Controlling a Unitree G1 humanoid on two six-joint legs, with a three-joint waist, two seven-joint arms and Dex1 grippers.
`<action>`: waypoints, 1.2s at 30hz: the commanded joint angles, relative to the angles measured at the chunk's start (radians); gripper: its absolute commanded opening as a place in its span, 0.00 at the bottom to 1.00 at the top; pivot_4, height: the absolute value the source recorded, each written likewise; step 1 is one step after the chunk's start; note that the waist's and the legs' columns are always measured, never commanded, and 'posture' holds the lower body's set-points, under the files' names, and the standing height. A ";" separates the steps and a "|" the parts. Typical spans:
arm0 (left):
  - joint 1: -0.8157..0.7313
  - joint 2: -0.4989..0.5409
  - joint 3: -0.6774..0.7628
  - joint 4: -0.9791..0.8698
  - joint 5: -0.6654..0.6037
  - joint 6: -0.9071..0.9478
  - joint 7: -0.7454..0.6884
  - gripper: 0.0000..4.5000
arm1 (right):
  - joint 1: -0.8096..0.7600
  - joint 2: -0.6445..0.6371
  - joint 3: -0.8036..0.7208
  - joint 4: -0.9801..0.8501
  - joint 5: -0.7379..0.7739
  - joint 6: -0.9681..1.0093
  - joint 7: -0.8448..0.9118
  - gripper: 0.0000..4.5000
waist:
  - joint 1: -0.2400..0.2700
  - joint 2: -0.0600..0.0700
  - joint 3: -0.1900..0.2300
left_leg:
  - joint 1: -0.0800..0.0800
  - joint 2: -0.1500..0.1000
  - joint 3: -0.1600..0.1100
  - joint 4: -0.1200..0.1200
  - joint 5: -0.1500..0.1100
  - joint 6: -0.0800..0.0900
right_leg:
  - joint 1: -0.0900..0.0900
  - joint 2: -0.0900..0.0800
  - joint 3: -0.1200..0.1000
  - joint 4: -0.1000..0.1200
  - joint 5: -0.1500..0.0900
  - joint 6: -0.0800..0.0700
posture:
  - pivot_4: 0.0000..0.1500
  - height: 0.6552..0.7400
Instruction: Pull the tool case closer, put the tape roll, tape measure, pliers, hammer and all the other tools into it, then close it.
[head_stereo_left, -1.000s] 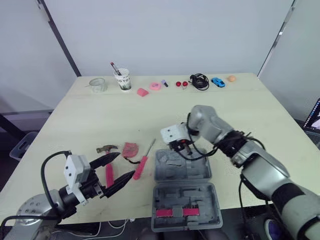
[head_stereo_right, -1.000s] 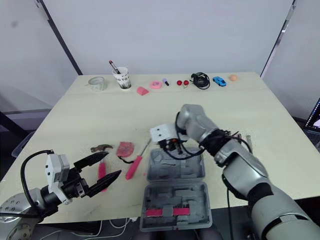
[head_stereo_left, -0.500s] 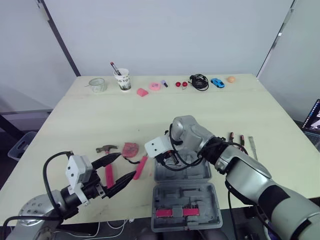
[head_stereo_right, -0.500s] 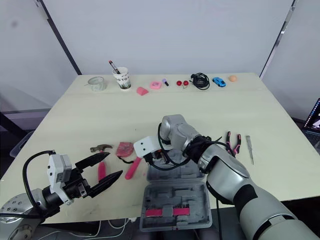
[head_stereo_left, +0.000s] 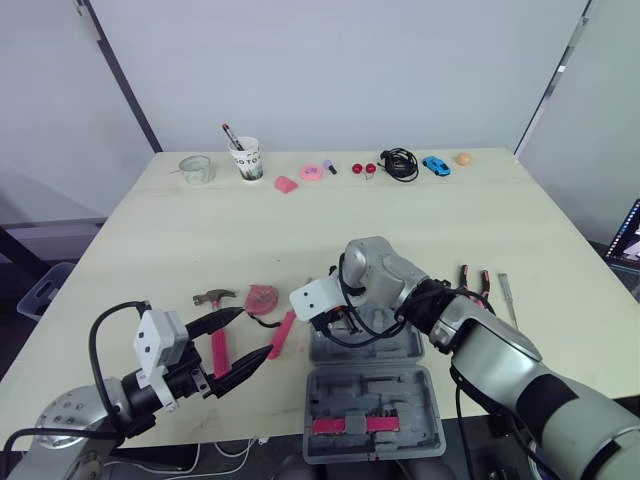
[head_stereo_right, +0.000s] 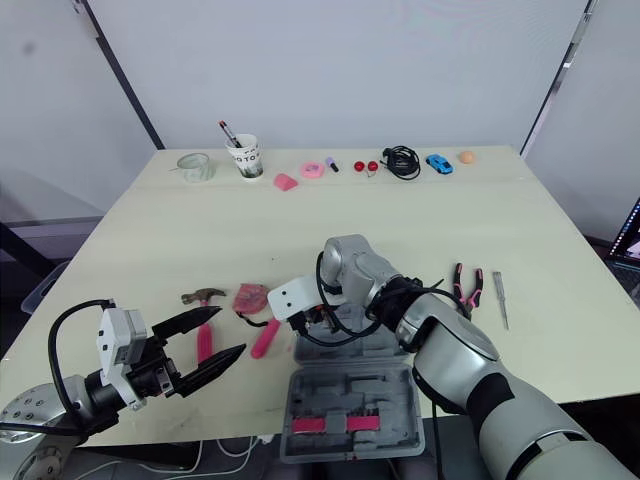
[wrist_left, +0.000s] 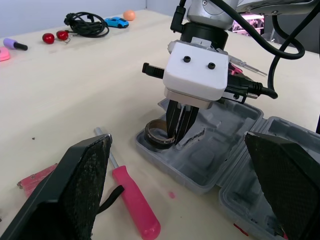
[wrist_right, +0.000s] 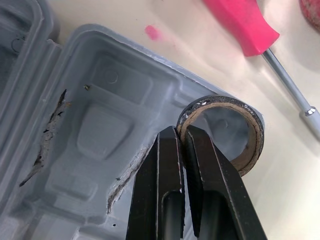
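a pale desk (head_stereo_left: 180, 240) is stretching under a white wall, and the grey tool case (head_stereo_left: 372, 398) is lying open at the lower middle of the frame, already close to the near edge. the right tool (wrist_right: 181, 131) is pinching the wall of the tape roll (wrist_right: 222, 100), one finger inside the ring and one outside. it is holding the roll at the upper left corner of the case's farther half. whether the roll is resting in that pocket or hanging just above it is hard to judge.

so the pulling looks done and the first item is going in. the rest is waiting:
- the hammer (head_stereo_left: 213, 297), a red rounded thing (head_stereo_left: 262, 297) that may be the tape measure, and the pink screwdriver (head_stereo_left: 283, 335) are lying left of the case.
- the pliers (head_stereo_right: 465, 283) and a slim metal piece (head_stereo_right: 500, 300) are lying right of it.
- the case is yet to be closed.

the left tool (head_stereo_left: 255, 332) is hovering open and empty over the hammer's handle at lower left.

against a second ago, the right arm has shifted slightly from the middle of the case's farther half to its left corner, uncovering the pliers. the left tool is sitting much as before.
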 joint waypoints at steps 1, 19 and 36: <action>-0.009 0.011 0.004 -0.006 -0.001 0.000 -0.002 1.00 | -0.017 0.006 -0.022 0.009 0.001 -0.032 -0.024 0.01 | 0.000 0.000 0.000 | 0.000 0.000 0.000 0.000 0.000 0.000 | 0.000 0.000 0.000 0.000 0.000 0.000 | 1.00 1.00; -0.031 0.020 -0.012 0.010 0.014 0.011 -0.019 1.00 | -0.016 0.010 -0.038 0.042 0.001 -0.053 -0.080 0.43 | 0.000 0.000 0.000 | 0.000 0.000 0.000 -0.001 0.000 0.000 | 0.000 -0.001 0.000 0.000 0.000 0.000 | 1.00 1.00; -0.032 0.018 -0.024 0.017 0.015 0.009 -0.023 1.00 | 0.089 -0.094 -0.170 -0.238 0.100 0.123 -0.049 0.48 | 0.000 0.000 0.000 | -0.001 0.000 -0.003 -0.001 0.000 0.000 | 0.000 -0.008 -0.003 -0.002 0.000 -0.001 | 1.00 1.00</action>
